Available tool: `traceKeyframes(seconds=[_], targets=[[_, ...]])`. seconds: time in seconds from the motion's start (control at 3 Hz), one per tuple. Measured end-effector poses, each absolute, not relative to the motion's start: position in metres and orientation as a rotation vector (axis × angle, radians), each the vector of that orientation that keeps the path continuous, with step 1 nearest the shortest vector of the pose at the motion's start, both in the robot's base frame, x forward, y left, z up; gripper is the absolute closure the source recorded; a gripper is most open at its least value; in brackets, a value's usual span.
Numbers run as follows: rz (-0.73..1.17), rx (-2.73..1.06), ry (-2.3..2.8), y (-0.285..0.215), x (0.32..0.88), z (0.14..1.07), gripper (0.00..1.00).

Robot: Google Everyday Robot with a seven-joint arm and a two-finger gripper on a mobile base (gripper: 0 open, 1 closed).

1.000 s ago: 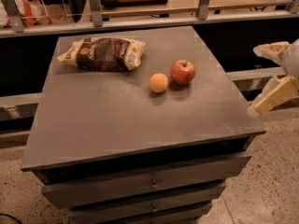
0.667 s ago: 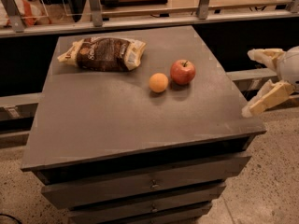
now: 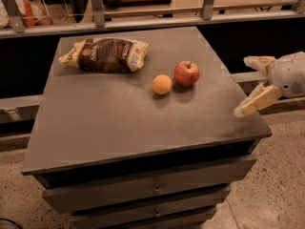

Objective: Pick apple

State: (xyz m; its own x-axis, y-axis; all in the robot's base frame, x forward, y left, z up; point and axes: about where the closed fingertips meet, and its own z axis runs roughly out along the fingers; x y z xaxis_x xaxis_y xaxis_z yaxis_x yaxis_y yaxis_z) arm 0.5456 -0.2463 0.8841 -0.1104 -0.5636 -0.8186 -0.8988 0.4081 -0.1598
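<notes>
The red apple [image 3: 187,73] with a short dark stem sits on the dark grey cabinet top [image 3: 119,118], right of centre toward the back. A smaller orange fruit [image 3: 162,85] lies just left of it, nearly touching. My gripper [image 3: 248,85] comes in from the right edge, over the cabinet's right rim, well to the right of the apple. Its two cream fingers [image 3: 255,101] are spread apart and hold nothing.
A brown and cream snack bag [image 3: 106,55] lies at the back left of the top. The cabinet has drawers [image 3: 152,187] below. A railing and a shelf [image 3: 152,13] run behind it. Speckled floor [image 3: 276,185] lies to the right.
My gripper has moved left, from beyond the cabinet's right side to over its right rim, closer to the apple. The apple, orange fruit and bag have not moved.
</notes>
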Motion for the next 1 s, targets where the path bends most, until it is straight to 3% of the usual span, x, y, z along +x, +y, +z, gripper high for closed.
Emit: traceKeyframes(seconds=[1.0], targets=[[0.526,-1.16,1.757,-0.228,0.594,0.873,0.0]])
